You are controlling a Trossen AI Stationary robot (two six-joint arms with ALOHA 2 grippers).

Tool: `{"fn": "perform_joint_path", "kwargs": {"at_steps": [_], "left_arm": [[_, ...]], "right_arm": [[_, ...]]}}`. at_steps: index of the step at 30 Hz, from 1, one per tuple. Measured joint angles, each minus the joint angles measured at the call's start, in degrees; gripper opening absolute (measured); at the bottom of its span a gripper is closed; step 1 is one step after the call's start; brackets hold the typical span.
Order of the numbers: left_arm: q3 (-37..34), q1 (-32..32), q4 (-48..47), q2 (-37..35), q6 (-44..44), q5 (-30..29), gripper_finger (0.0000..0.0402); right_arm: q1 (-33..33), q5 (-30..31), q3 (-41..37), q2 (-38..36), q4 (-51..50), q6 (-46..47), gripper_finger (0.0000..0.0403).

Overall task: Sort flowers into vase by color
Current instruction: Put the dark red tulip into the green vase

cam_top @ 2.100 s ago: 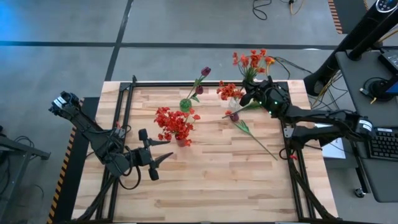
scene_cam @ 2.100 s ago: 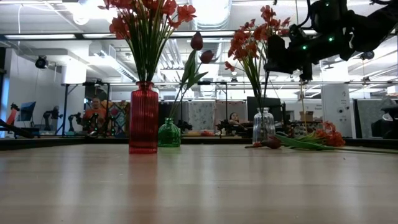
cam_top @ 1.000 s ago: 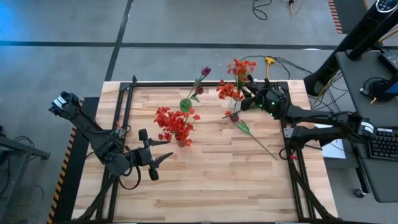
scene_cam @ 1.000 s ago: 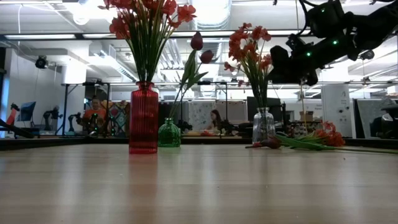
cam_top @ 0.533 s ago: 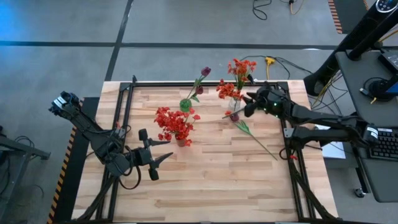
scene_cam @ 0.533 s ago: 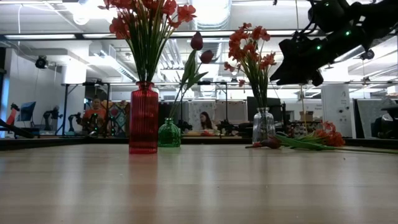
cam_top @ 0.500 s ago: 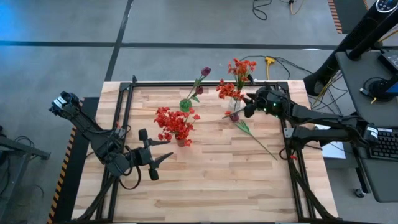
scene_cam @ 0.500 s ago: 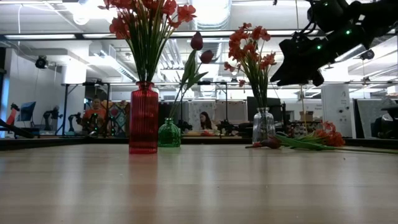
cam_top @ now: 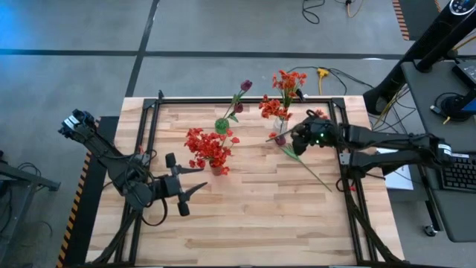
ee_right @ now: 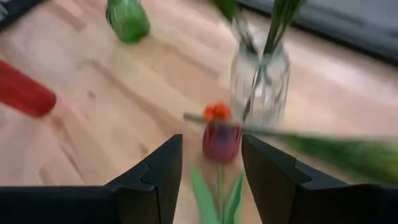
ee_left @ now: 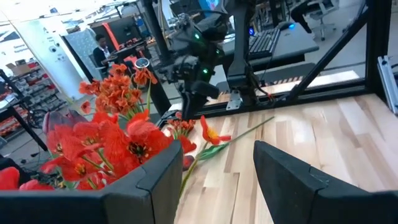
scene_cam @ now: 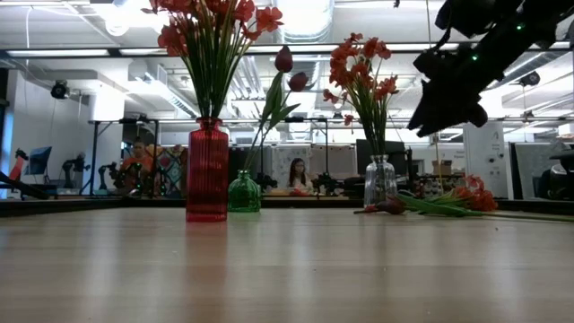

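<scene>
A wooden slatted table (cam_top: 245, 216) holds three vases. A ribbed red vase (scene_cam: 207, 170) carries clustered red blooms, a small green glass vase (scene_cam: 243, 193) carries dark purple buds, and a clear glass vase (scene_cam: 380, 182) carries orange-red blooms. Sorting looks mostly done, but a purple bud (ee_right: 221, 142) and an orange-red stem (cam_top: 305, 165) lie loose on the table beside the clear vase. The right gripper (ee_right: 211, 165) hovers above the purple bud, fingers apart and empty. The left gripper (cam_top: 187, 191) waits near the table's front left, fingers apart, holding nothing.
</scene>
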Motion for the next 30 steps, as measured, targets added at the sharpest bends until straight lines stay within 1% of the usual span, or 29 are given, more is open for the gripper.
{"fn": "perform_joint_path", "kwargs": {"at_steps": [6,7,11,13,15,22,25,30], "left_arm": [[0.87,-0.20,0.18,0.00,-1.31,0.56,0.0180],[1.09,-0.22,0.22,0.00,-1.54,1.29,0.0180],[1.93,-0.33,0.24,0.00,-1.60,7.21,0.0180],[2.52,-0.49,0.39,0.00,-1.62,9.20,0.0180],[2.90,-0.67,0.54,0.00,-1.66,9.85,0.0180],[3.19,-1.09,0.94,0.18,-3.17,9.94,0.0180],[3.19,-1.09,2.64,1.09,-3.58,9.97,0.0180],[5.19,-1.09,3.85,3.36,-3.31,9.94,0.0180]], "right_arm": [[4.53,0.13,0.00,0.06,-6.59,6.91,0.0160],[5.21,0.14,-0.02,0.31,-7.19,7.41,0.0161],[7.97,0.07,-0.94,2.38,-8.31,8.28,0.0168],[9.22,-0.05,-1.20,4.34,-8.29,9.12,0.0172],[10.18,-0.08,-1.26,6.69,-8.21,9.55,0.0178],[10.98,0.16,-1.29,16.38,-8.02,10.27,0.0210],[10.98,0.31,-1.29,20.52,-6.89,10.32,0.0222],[10.98,0.40,-1.29,26.17,-3.01,9.89,0.0227]]}}
